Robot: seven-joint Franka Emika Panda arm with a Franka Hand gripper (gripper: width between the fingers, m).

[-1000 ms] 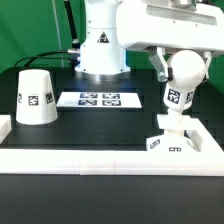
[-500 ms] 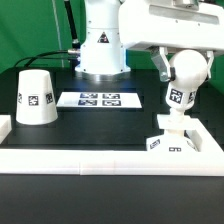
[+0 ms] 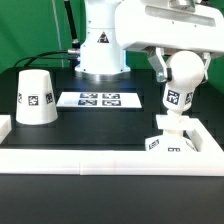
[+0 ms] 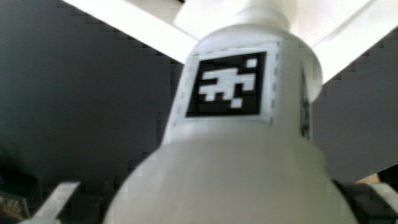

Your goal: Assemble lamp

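The round white bulb (image 3: 184, 75) stands upright with its narrow stem going down into the small angular base block (image 3: 170, 142) at the exterior view's right. My gripper (image 3: 183, 64) is shut on the bulb, with light fingers (image 3: 160, 64) on either side of the ball. In the wrist view the bulb (image 4: 228, 160) fills the picture with its tag facing the camera, and a fingertip (image 4: 50, 200) shows at each side. The base block itself shows partly at the top there. The cone shade (image 3: 36, 96) stands alone on the black table at the exterior view's left.
The marker board (image 3: 99, 99) lies flat between the shade and the bulb. A low white wall (image 3: 100, 160) runs along the table's front and turns up at both ends. The robot's white body (image 3: 100, 45) stands behind the marker board.
The bulb's tag has hardly shifted in the exterior view. Gripper, base block and shade stay where they were.
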